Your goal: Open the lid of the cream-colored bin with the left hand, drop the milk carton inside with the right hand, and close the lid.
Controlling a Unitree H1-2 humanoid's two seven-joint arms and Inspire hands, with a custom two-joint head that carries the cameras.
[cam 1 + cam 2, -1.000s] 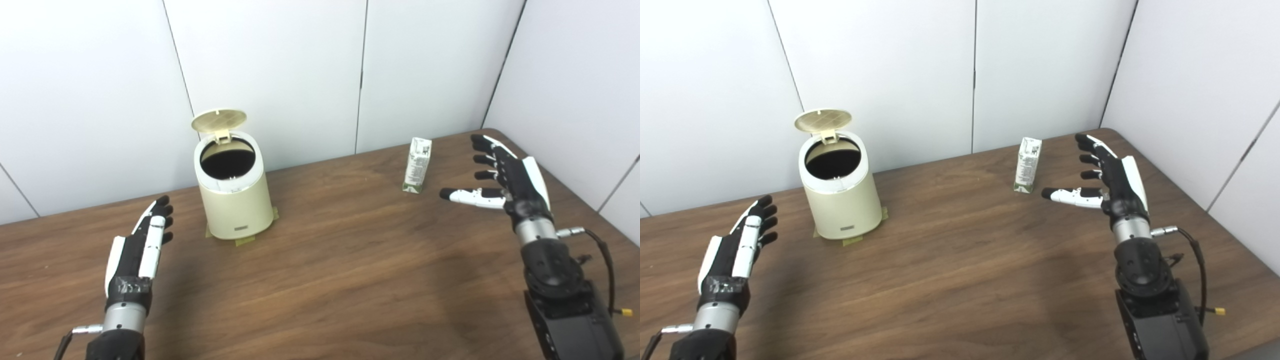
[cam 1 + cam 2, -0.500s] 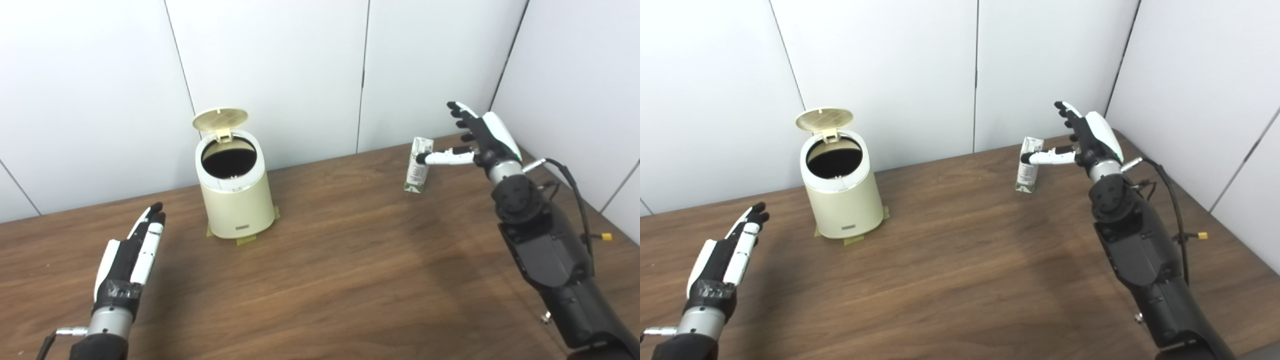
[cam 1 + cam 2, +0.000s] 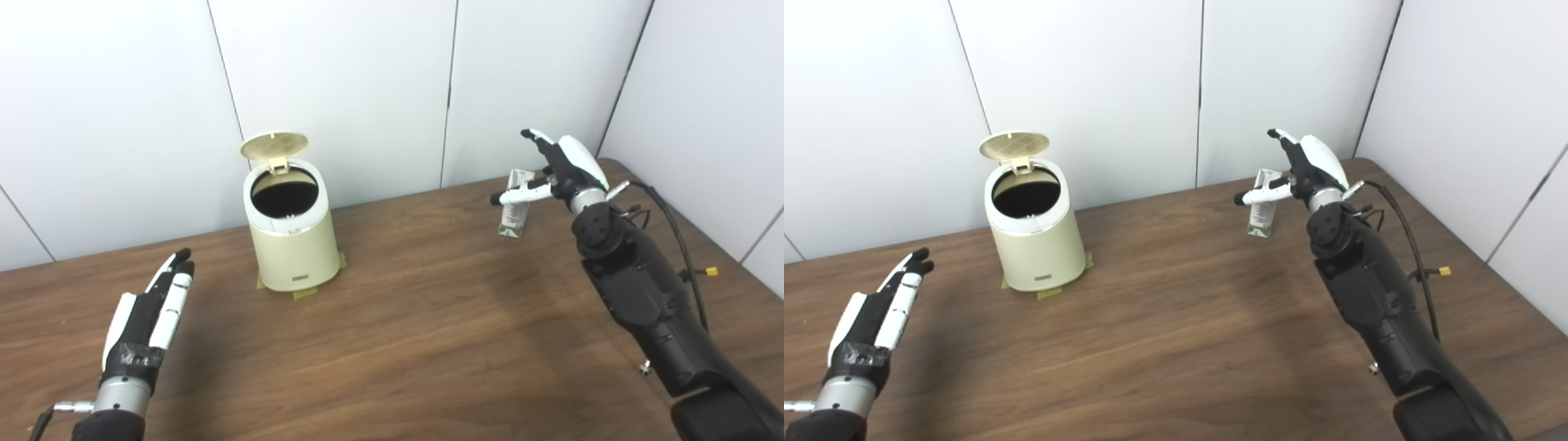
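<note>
At the left centre of the frame, on the brown wooden table [image 3: 416,343], stands the cream-colored bin [image 3: 293,245], a rounded tub whose sides widen slightly toward the base. Its round lid [image 3: 274,144] is tipped up and back on its hinge, so the dark inside shows through the open mouth. Strips of tape [image 3: 304,293] peek out from under the base of the bin at its front and sides. Toward the upper right of the frame, near the far edge of the table, the milk carton [image 3: 514,211] stands upright, a slim white box with green print. The right hand [image 3: 554,171] is raised at the carton's top, fingers spread and not closed on anything; its thumb [image 3: 513,195] reaches leftward across the front of the carton's upper part, while the other fingers rise above and behind it. Whether the thumb touches the carton cannot be told. The right arm [image 3: 649,294] stretches up from the lower right corner, with a black cable [image 3: 674,220] looping beside the wrist. In the lower left of the frame, the left hand [image 3: 147,318] hovers over the table, well apart from the bin, fingers straight and close together, holding nothing. White wall panels [image 3: 367,79] close the scene behind the table.
</note>
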